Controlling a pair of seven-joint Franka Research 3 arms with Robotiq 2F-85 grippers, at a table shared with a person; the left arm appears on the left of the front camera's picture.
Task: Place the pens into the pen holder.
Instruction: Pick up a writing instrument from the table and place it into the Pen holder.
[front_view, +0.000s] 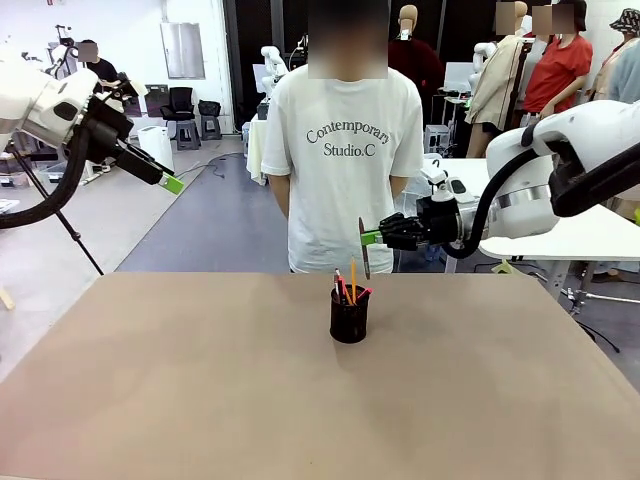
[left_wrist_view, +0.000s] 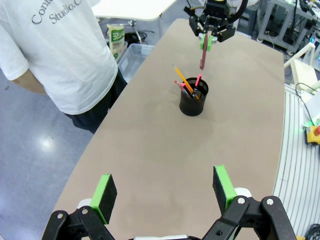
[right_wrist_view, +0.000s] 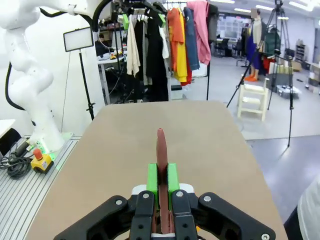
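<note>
The right claw (front_view: 372, 238) pinches the thin reddish-brown pen (front_view: 364, 247) upright, above and toward one o'clock of the small black wire-mesh pen holder (front_view: 349, 316) mid-bench. Released there, it would likely miss the rim. The left claw (left_wrist_view: 164, 188) hangs wide, empty.

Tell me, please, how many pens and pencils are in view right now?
About 5: a yellow-orange pencil, a pink-ended black pen and about two red or pink pens or pencils standing in the black mesh cup, and a reddish-brown pen in the right gripper. Others may be hidden inside.

Matt tan table (front_view: 150, 400), smooth; the pen holder (front_view: 349, 318) looks like black wire mesh; white cloth shirt (front_view: 340, 170) on the person; glossy white arm shells (front_view: 600, 130)
</note>
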